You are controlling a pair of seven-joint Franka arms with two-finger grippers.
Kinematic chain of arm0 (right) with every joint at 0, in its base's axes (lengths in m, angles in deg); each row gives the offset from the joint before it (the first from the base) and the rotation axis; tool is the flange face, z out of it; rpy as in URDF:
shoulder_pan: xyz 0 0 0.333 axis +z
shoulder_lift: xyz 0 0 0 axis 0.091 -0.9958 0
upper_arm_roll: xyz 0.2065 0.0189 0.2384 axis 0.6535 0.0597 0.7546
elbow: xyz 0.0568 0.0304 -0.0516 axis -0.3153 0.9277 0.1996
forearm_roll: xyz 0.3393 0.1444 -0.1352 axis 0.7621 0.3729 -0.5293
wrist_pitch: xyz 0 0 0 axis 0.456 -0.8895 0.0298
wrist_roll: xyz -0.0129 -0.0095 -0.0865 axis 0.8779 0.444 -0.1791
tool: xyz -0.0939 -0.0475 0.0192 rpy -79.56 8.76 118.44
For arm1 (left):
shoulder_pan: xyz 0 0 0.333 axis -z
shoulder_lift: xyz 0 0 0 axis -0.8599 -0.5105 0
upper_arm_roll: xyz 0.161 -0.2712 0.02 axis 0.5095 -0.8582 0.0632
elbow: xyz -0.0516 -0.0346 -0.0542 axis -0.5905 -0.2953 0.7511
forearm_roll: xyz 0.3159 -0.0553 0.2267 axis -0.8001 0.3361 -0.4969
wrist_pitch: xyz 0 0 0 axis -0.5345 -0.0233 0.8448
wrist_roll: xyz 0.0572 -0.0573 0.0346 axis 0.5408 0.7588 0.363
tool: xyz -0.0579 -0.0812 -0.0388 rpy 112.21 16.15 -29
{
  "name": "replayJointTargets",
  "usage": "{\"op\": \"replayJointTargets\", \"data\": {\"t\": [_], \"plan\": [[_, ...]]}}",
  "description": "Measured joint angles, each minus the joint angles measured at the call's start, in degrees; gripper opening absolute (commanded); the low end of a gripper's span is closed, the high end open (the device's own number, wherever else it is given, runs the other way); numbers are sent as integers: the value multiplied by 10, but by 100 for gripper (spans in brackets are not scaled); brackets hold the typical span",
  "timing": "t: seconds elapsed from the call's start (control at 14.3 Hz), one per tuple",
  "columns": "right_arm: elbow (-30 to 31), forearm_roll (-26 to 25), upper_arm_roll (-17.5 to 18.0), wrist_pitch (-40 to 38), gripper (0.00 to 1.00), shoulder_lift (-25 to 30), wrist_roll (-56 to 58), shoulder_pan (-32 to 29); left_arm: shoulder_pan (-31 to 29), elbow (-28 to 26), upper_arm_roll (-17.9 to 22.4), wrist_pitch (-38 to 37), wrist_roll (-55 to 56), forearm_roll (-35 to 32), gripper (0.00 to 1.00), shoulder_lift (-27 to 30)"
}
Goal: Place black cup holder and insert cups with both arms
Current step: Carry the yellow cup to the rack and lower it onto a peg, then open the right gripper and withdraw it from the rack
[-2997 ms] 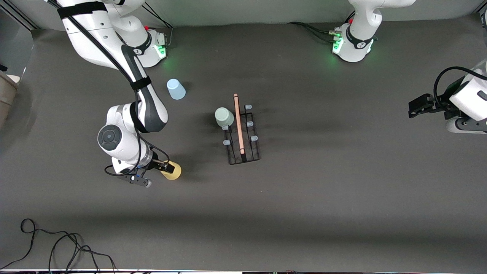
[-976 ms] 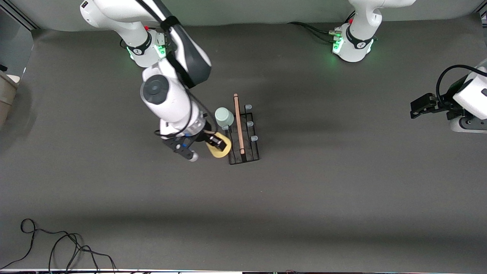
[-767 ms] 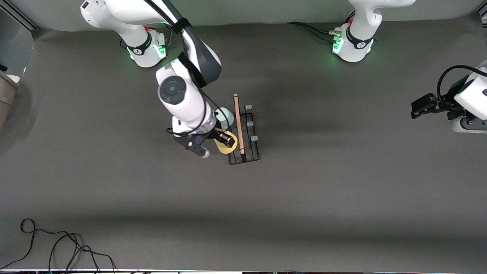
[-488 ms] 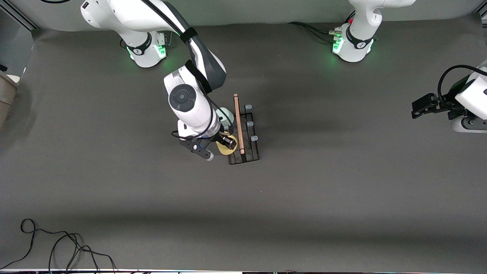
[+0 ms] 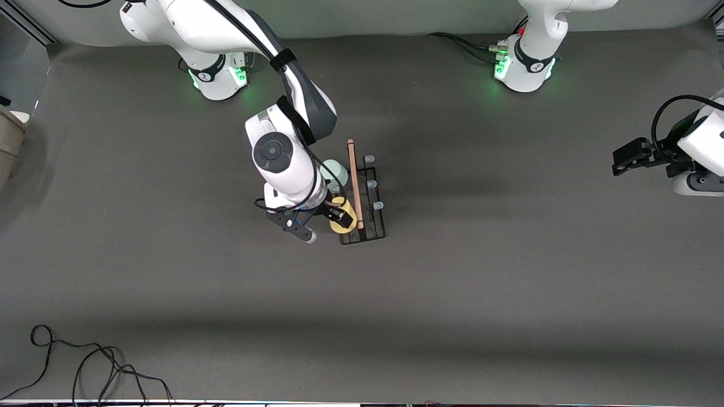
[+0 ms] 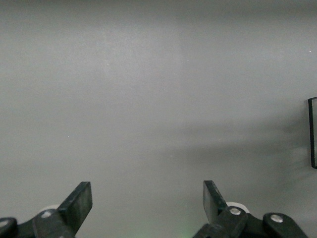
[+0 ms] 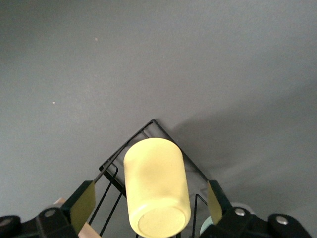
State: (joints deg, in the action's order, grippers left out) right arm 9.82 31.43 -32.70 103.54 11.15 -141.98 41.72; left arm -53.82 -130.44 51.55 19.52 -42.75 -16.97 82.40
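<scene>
The black rack [image 5: 362, 198] stands on the grey table [image 5: 509, 282], about midway between the 2 arms' ends, its wooden handle [image 5: 353, 181] running along the top. 3 pale-tipped pegs [image 5: 371, 182] show in the row toward the left arm's end.

The right gripper [image 5: 338, 215] is over the rack's row toward the right arm's end, at the end nearer the front camera. The yellow cup [image 5: 343, 217] sits upside down there. In the right wrist view the yellow cup [image 7: 156, 191] lies between the 2 fingers [image 7: 83, 202], which stand wide of its sides and do not touch it, with the rack's wire corner [image 7: 148, 130] under it.

A pale green cup [image 5: 335, 170] sits upside down on the same row, farther from the front camera, partly hidden by the right arm [image 5: 277, 158].

The left arm waits at its own end of the table, its gripper [image 5: 628, 157] held over bare table. In the left wrist view its fingers [image 6: 79, 203] are spread apart with nothing between them.
</scene>
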Motion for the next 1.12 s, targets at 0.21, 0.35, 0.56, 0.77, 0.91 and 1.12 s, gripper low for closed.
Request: {"op": "replayJointTargets", "data": {"t": [0.21, 0.35, 0.56, 0.77, 0.91, 1.12], "plan": [[-43, -10, -42, -126, 100, 30, 79, -19, 0, 0, 0, 0, 0, 0, 100, 0], [-82, -11, -94, -234, 100, 54, 166, -31, 0, 0, 0, 0, 0, 0, 100, 0], [-118, -11, -172, -349, 100, 86, 284, -37, 0, 0, 0, 1, 0, 0, 100, 0], [-126, -22, -244, -411, 100, 110, 401, -37, 0, 0, 1, 1, 0, 0, 100, 0], [-128, -56, -289, -437, 100, 127, 491, -38, -5, 0, -1, 1, 0, 0, 100, 0], [-128, -91, -328, -449, 100, 150, 561, -39, -34, 0, -22, 1, -1, 0, 100, 0]]}}
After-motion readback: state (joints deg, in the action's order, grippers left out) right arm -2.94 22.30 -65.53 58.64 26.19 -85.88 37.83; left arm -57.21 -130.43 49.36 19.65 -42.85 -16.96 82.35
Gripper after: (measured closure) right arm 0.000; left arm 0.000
